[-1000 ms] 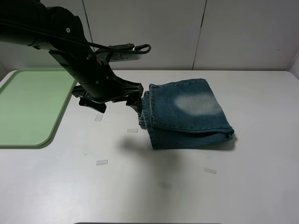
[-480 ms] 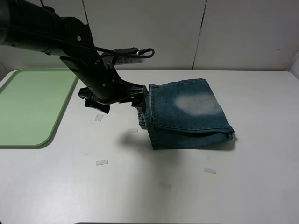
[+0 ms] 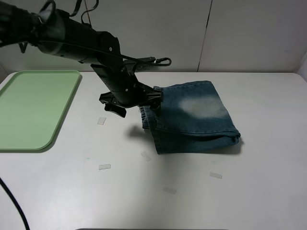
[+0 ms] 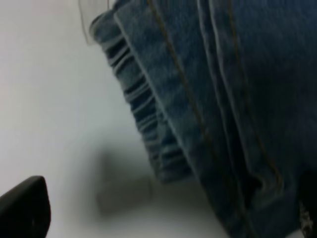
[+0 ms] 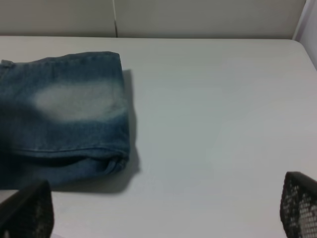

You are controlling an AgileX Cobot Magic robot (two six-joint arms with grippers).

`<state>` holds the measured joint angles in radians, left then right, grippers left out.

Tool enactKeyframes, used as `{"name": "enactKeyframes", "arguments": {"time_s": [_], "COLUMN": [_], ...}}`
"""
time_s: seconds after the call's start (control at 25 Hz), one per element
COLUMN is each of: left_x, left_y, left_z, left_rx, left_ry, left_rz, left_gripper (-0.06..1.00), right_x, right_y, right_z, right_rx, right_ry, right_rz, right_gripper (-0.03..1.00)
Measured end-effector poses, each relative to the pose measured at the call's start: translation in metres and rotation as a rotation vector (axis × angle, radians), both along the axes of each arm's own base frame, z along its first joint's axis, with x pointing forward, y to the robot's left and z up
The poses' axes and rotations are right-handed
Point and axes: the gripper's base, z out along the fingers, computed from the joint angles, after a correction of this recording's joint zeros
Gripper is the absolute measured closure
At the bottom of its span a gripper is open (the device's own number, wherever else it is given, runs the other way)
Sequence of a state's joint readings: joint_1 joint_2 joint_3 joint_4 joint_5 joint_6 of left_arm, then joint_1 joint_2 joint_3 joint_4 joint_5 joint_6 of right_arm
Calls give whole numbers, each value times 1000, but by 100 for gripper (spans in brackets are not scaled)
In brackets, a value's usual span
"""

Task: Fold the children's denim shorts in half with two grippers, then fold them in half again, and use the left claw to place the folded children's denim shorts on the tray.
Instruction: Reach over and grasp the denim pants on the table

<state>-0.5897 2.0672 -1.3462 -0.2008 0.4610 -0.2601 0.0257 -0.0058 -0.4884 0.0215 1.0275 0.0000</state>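
We judge both folds done: shorts (image 3: 194,117) lie folded on desk (image 3: 249,191). Left tool (image 3: 152,99) gapes at their edge, right tool (image 5: 163,206) open, both empty; tray (image 3: 29,110) transfer remains.

This looks like a robotics lab test bench. A plain white table (image 3: 249,201) stands against pale, featureless wall panels (image 3: 254,33) joined at a dark seam. A black robot arm (image 3: 72,36) trailing black cables (image 3: 144,61) reaches over the tabletop. Small clear tape strips (image 3: 104,166) lie scattered on the surface. A pale green plastic tray (image 3: 29,110) and folded denim shorts (image 3: 194,117) sit there like staged props.
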Motion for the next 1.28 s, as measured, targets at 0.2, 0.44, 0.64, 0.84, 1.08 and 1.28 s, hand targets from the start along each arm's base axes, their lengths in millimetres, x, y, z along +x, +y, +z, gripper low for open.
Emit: {"name": "enactKeyframes", "arguments": {"time_s": [0.2,0.44,0.64,0.84,1.08,1.28], "left_x": [11,18,18,19,20,21], "left_y": [-10,-21,-30,-37,-43,-44], "left_z": [-22,-35,-40,-43,-44,-46], "left_rx": [-13,-21,-33,-57,-83,-88], "left_ry": [40,35,4,-33,-73,-83], "left_rz": [24,17,10,16,23,28], "left_gripper": [-5,-5,-5,-5,-2,11], "right_x": [0,0,0,0,0,0], "right_y": [0,0,0,0,0,0], "right_z": [0,0,0,0,0,0], "right_rx": [0,0,0,0,0,0], "right_ry": [0,0,0,0,0,0], "right_rz": [0,0,0,0,0,0], "right_gripper": [27,27,27,27,27,27]}}
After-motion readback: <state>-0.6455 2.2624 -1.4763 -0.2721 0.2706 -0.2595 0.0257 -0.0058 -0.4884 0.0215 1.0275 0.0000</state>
